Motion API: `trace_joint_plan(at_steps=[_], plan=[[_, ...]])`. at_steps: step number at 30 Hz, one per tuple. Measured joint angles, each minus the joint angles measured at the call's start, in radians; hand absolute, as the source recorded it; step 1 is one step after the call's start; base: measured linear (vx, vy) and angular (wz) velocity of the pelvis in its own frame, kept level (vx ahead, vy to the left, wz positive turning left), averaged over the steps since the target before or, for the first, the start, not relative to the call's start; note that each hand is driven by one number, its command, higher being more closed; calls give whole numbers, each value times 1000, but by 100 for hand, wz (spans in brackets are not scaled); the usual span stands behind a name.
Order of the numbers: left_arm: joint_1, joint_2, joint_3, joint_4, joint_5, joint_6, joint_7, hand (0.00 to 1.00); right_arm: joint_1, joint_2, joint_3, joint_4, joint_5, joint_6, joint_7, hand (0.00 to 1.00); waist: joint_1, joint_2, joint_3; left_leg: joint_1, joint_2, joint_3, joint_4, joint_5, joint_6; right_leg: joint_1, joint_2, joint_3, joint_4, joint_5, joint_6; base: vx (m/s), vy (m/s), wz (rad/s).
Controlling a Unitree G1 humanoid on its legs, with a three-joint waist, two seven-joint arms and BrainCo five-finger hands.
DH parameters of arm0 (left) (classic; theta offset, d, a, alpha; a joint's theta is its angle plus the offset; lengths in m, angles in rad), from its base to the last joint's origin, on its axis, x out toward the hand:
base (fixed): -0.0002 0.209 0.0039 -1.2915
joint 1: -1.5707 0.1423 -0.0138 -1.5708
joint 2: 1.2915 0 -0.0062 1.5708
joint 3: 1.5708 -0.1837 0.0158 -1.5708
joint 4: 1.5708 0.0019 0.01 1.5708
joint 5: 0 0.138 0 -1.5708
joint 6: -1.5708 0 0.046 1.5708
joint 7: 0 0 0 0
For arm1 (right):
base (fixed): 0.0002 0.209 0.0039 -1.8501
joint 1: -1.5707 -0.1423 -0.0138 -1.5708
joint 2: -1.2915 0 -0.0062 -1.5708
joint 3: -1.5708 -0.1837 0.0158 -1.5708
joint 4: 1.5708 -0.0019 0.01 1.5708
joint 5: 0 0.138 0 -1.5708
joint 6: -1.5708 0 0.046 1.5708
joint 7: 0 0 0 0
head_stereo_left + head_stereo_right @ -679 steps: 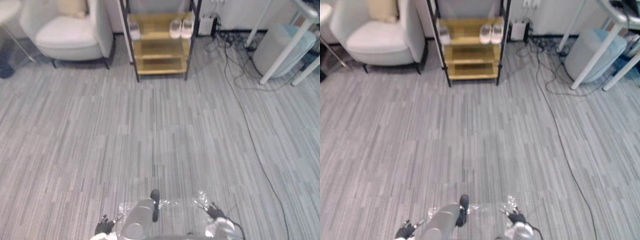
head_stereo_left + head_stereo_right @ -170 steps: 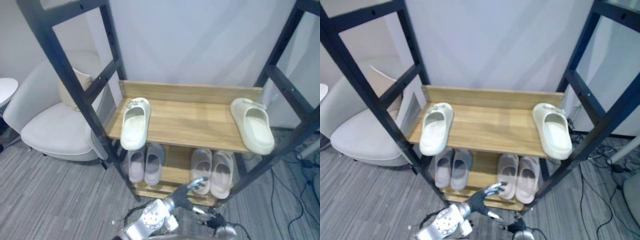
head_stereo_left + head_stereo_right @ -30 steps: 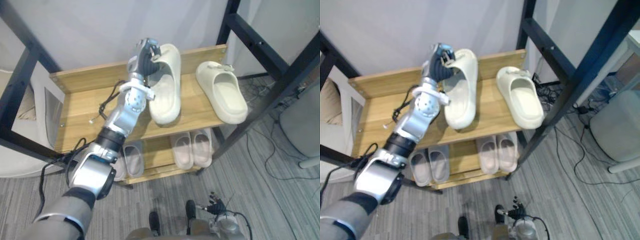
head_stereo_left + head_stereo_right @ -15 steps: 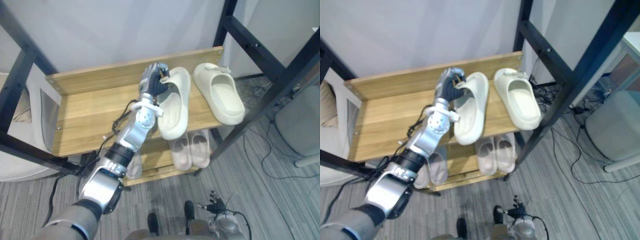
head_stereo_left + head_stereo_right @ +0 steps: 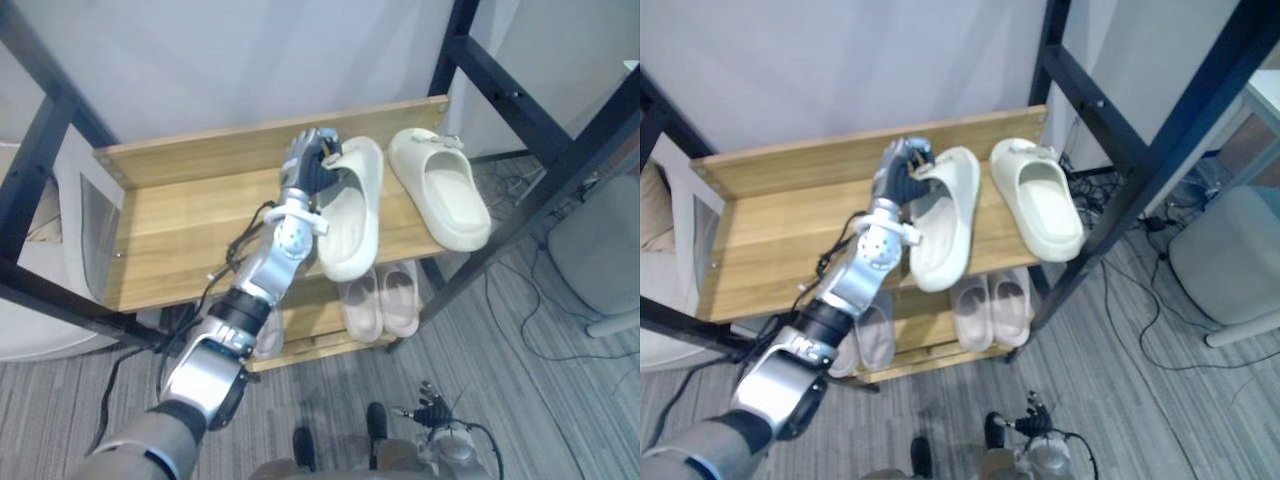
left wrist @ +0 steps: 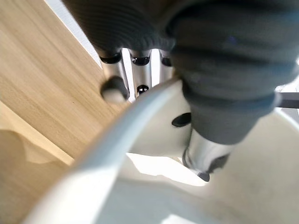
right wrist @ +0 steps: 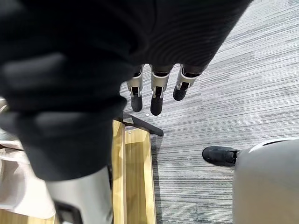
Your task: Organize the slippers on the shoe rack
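So the slipper (image 5: 350, 215) is clamped at its far end by the left hand (image 5: 308, 160) on the top shelf (image 5: 180, 230), laid front-to-back, its mate (image 5: 440, 200) parked just right; the right hand (image 7: 157, 95) is seen hanging low, fingers slack.

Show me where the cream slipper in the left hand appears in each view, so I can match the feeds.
Left eye view: held slipper just right of centre, over the wooden top shelf, left hand gripping its far end.
Right eye view: just left of centre.
Left wrist view: its cream rim up close, fingers curled round it.
Right wrist view: aimed at the floor.
Shared landmark: the wooden top shelf.
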Motion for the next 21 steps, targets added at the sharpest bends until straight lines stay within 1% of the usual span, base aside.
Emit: trace_joint_plan(at_steps=[8,14,21], plan=[[-28,-3,11,25,-5,3,1,0,0,0,-4,4,1,-5,0,0,-4,0,0,0,0,20,-8,0,0,-14,2,17,0,1,0,-19,-9,-7],[-28,-15,11,25,-53,2,16,0,0,3,-4,4,1,-6,0,0,-4,0,0,0,0,18,-8,1,1,-11,1,16,0,1,0,0,-1,1],[-19,-40,13,25,-123,2,17,0,0,4,-2,4,1,-5,1,0,-4,0,0,7,0,-3,-7,2,3,6,0,-7,0,1,0,-4,-6,8]])
